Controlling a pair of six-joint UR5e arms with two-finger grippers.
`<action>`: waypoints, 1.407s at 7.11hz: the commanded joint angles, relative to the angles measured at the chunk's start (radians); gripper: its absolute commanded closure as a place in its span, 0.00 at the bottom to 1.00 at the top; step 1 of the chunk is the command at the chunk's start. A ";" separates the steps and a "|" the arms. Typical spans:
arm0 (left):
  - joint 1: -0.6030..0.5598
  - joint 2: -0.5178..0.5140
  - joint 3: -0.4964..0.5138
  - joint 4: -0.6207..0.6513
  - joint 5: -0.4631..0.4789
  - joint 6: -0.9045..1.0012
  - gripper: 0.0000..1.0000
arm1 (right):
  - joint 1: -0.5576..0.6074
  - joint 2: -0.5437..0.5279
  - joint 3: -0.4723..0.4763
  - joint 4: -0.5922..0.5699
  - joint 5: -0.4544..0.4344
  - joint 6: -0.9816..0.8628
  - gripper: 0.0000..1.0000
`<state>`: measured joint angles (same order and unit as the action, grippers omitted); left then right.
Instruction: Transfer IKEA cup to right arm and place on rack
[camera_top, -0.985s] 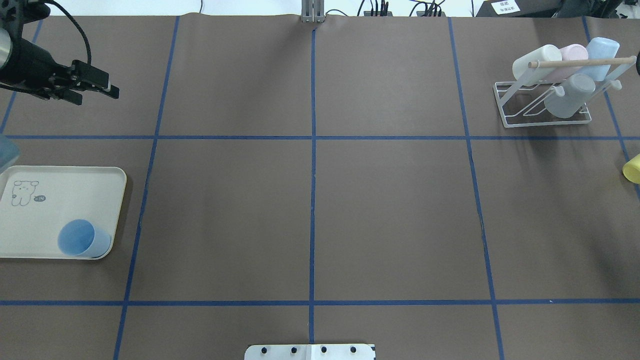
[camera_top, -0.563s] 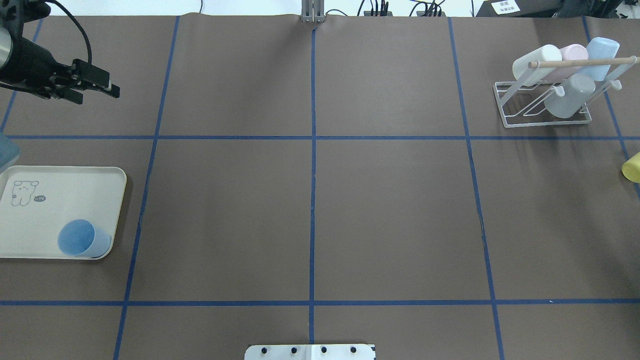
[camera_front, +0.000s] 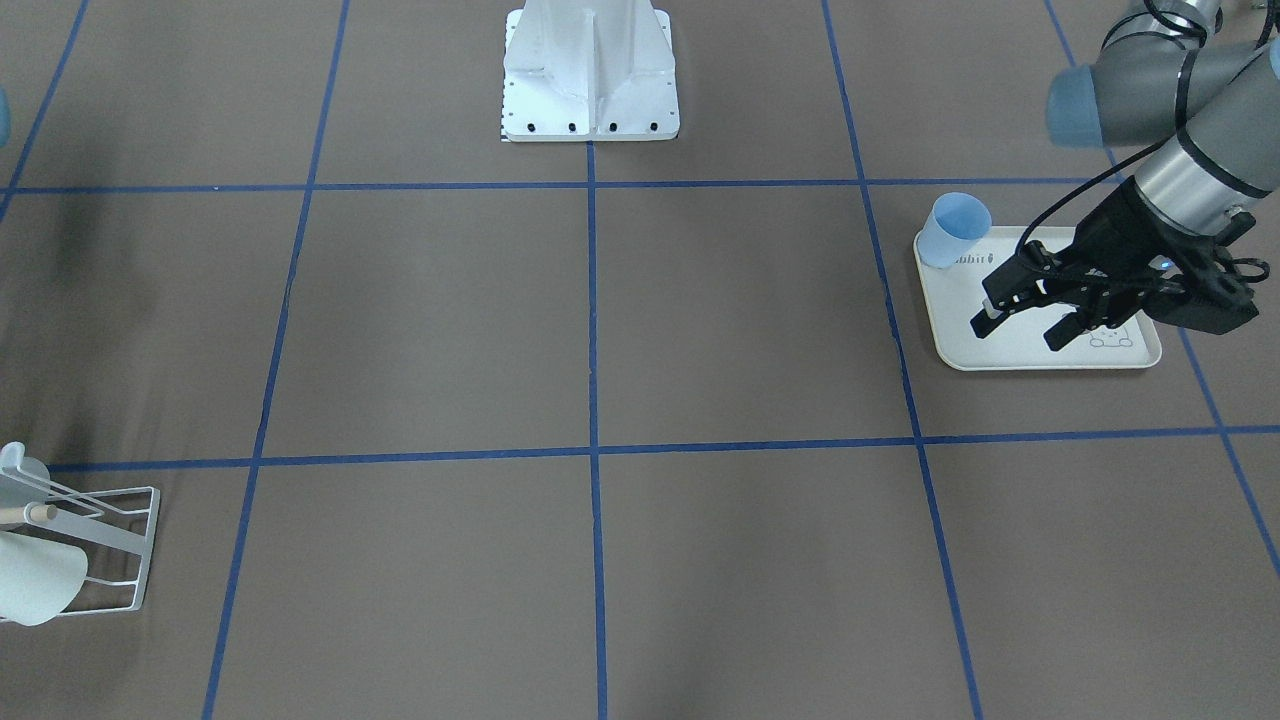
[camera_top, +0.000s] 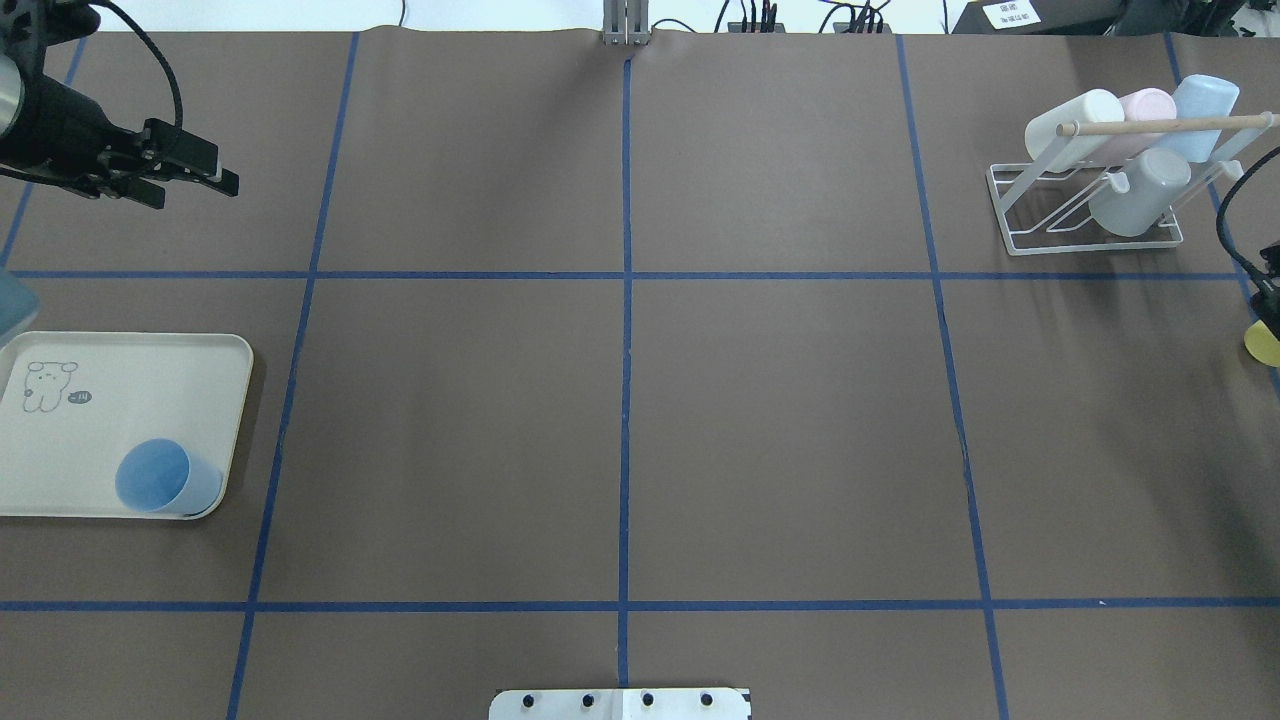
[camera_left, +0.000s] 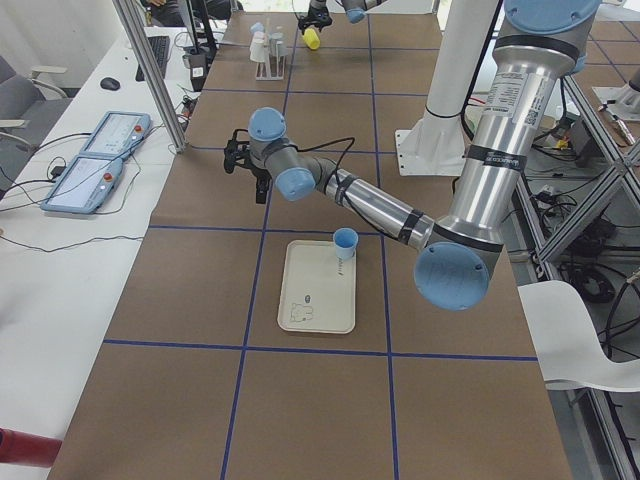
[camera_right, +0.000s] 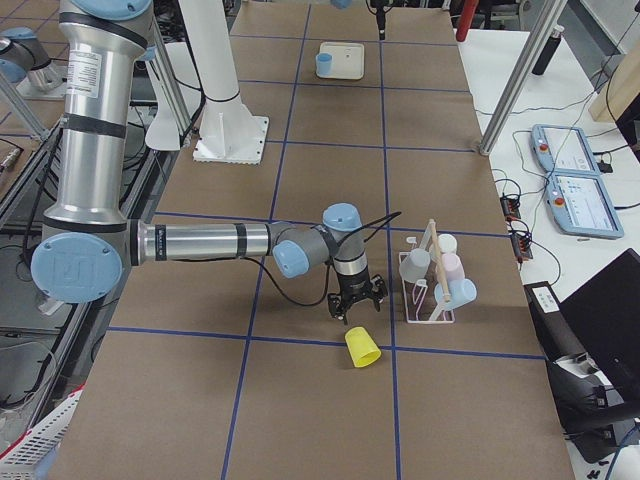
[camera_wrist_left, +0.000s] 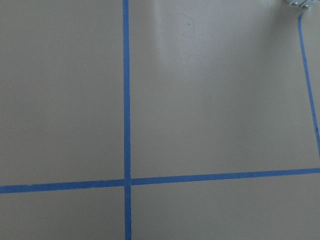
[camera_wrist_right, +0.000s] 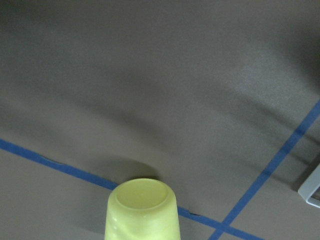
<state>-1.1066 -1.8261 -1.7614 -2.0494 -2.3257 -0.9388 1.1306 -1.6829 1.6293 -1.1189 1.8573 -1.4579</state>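
Note:
A blue cup (camera_top: 165, 478) stands upright on the near right corner of the cream tray (camera_top: 200, 360). My left gripper (camera_top: 198, 190) hangs open and empty, high over the table beyond the tray; in the front-facing view this gripper (camera_front: 1018, 333) overlaps the tray, apart from the cup (camera_front: 952, 228). A yellow cup (camera_right: 362, 348) lies on its side on the table beside the white wire rack (camera_right: 430, 290). My right gripper (camera_right: 355, 305) hovers just above that yellow cup (camera_wrist_right: 142, 210); it is open. The rack (camera_top: 1090, 215) holds several cups.
The robot's white base plate (camera_front: 590, 100) sits at the near middle edge of the table. Blue tape lines (camera_top: 625, 400) divide the brown table cover into squares. An upright metal post (camera_top: 625, 25) stands at the far edge.
The right arm's cable and wrist have come into the overhead view at the right edge, over the yellow cup. The left gripper has barely shifted.

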 joint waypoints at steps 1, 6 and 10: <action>0.001 0.001 -0.001 0.000 0.000 -0.002 0.00 | -0.003 -0.003 -0.039 0.014 0.002 -0.054 0.01; 0.001 -0.001 -0.001 -0.002 0.000 0.000 0.00 | -0.012 -0.011 -0.112 0.054 -0.004 -0.180 0.01; 0.001 -0.001 -0.003 -0.002 0.000 0.000 0.00 | -0.006 0.014 -0.141 0.065 -0.007 -0.197 0.40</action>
<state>-1.1060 -1.8270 -1.7638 -2.0509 -2.3255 -0.9388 1.1205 -1.6711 1.4827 -1.0565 1.8512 -1.6549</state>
